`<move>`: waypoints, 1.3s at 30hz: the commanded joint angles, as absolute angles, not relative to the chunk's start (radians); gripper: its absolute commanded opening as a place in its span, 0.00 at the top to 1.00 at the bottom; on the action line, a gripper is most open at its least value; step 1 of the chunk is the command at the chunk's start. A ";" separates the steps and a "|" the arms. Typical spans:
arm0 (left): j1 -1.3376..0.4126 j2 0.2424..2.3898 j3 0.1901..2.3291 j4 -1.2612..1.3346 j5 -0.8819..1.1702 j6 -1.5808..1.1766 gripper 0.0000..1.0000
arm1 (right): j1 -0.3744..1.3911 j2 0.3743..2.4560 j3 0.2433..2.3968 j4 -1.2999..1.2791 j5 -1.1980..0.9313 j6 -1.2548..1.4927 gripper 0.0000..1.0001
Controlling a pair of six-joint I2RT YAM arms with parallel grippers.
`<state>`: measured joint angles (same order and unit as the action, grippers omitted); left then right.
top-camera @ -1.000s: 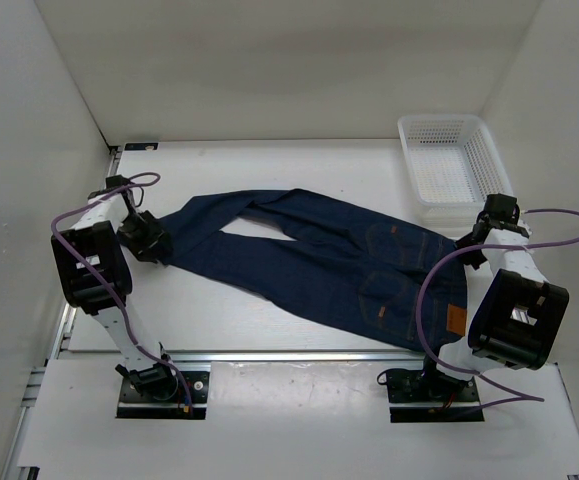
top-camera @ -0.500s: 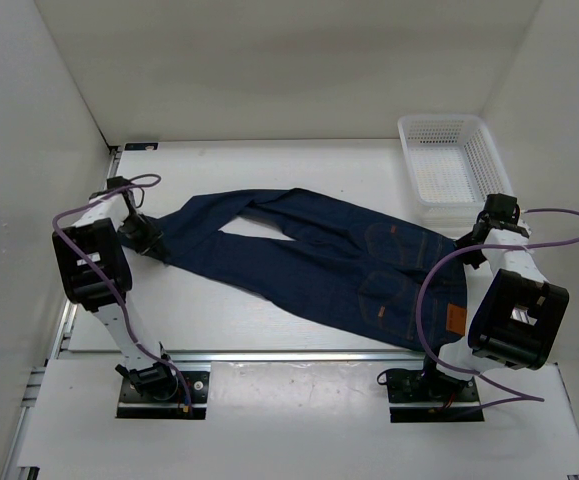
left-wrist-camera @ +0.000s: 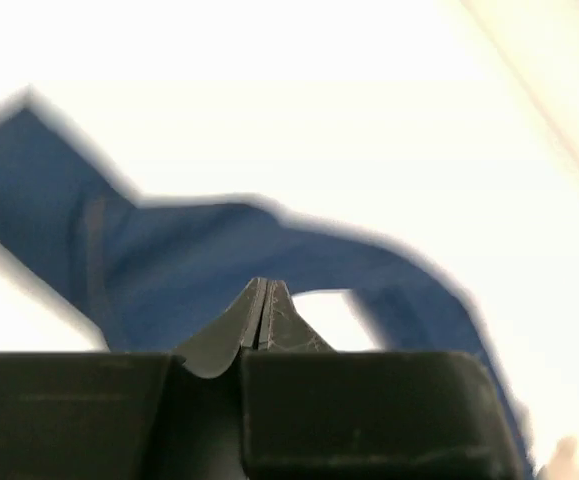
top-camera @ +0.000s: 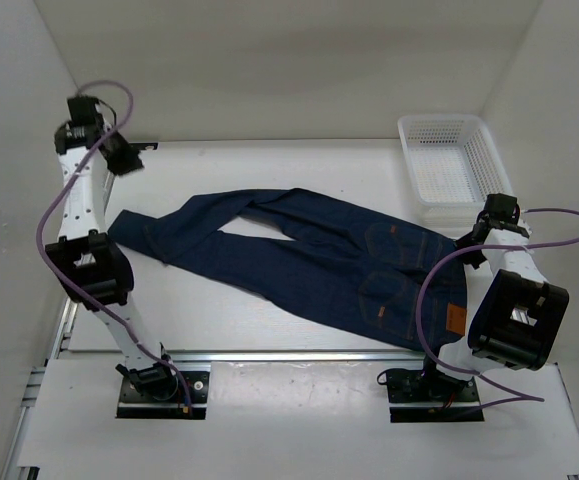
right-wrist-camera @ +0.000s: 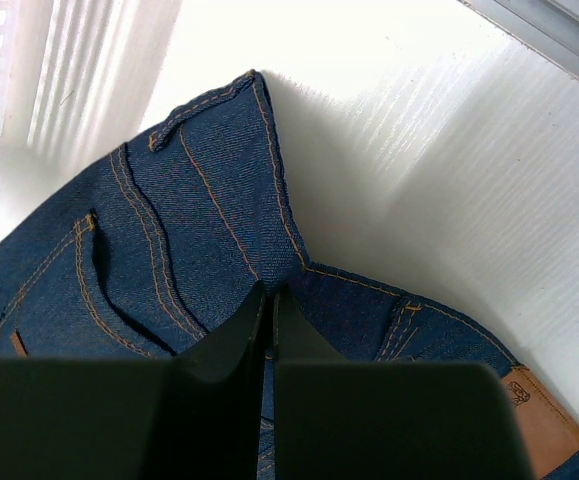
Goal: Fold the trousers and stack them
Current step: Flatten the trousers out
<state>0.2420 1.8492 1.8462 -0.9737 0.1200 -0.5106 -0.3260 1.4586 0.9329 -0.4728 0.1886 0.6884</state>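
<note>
Trousers pos.: trousers (top-camera: 309, 262) lie flat and unfolded, diag. across table (top-camera: 299, 165); leg hems toward L side, waistband at R side by R arm; back pockets face up; near basket (top-camera: 447, 165), not in it
L tool: left gripper (top-camera: 119, 160) sits high over far-L corner, well apart from cloth; L wrist view shows fingers pressed together, nothing between them
R tool: right gripper (right-wrist-camera: 269, 292) is low at waistband edge; fingers pressed together, tips at denim; whether a fold is caught: cannot tell
Step in hand: judged pre-fold; no fold made yet, stacking not begun
Next move: prob. calls for L arm to descend to hems, spread fingers, pinch cloth, carry legs over toward waistband; waistband end needs anchoring so denim does not slide
Hidden / unclear: L wrist view is blurred, hem detail unreadable; in top view R fingertips are masked by arm and cable; waistband corner partly covered there; underside of trousers not visible
</note>
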 commanded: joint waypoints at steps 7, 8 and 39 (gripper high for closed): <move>0.215 2.134 2.322 -1.169 0.120 -0.516 0.90 | -0.336 1.448 0.946 -0.483 0.210 0.678 1.00; 0.215 2.082 2.081 -1.066 0.108 -0.515 0.90 | -0.336 1.448 0.946 -0.483 0.210 0.678 1.00; 0.259 1.878 1.325 -0.807 -0.003 -0.499 0.38 | -0.336 1.486 0.946 -0.463 0.178 0.669 1.00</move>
